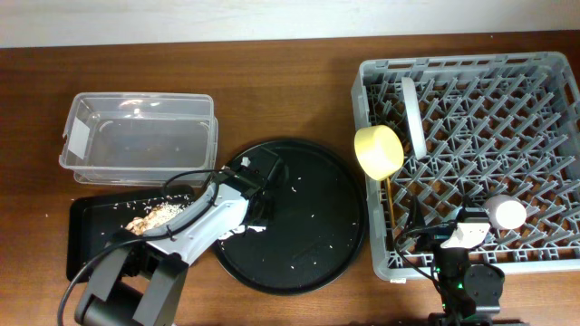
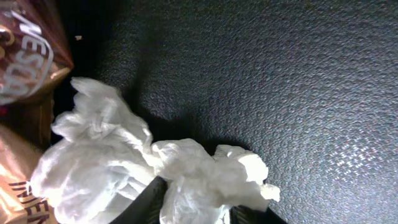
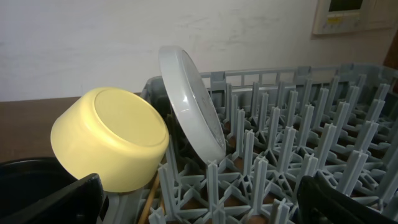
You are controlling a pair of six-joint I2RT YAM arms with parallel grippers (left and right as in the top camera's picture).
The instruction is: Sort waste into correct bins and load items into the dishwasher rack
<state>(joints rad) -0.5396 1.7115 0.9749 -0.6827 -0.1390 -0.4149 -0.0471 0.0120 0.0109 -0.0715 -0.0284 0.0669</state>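
Left arm was down on the large round black tray [image 1: 317, 213], which sat on the tabletop [image 1: 272, 81] between the bins and the dishwasher rack [image 1: 471, 63].

- Left pincer [image 2: 196, 208]: drawn in to a narrow gap, with the crumpled white paper napkin [image 2: 124, 168] packed between its fingers [image 2: 146, 205]. I read that as a grip on the near lobe of the wad. Most of the paper bulged out ahead and to the left, resting on the tray's pebbled surface.
- The gold-brown foil wrapper [image 2: 25, 56] lay touching the napkin's left side, outside the fingers.

Handling, my judgement:
- The napkin looked almost weightless, soft and springy. It would crush rather than resist, so there was no fragility to worry about.
- The worry was a shallow bite. A thin fold could tear or slide free on the lift.
- The thick middle of the wad was the better place to hold it than a loose flap.
- The foil looked light and slick. It sat so close that it could snag and ride up with the paper.

Bins: the clear tub [image 1: 140, 95] stood behind the shallow black tray [image 1: 82, 235], which held the food scraps [image 1: 154, 217]. Both were close by on the left.

Right pincer [image 3: 199, 183]: spread wide and holding nothing, hanging over the near edge of the rack.
- The yellow bowl [image 3: 112, 140] lay tipped at the rack's left edge.
- The plate [image 3: 189, 102] stood on edge among the pegs, just behind the bowl.
- The pink cup [image 1: 507, 213] was in the rack beside that arm.
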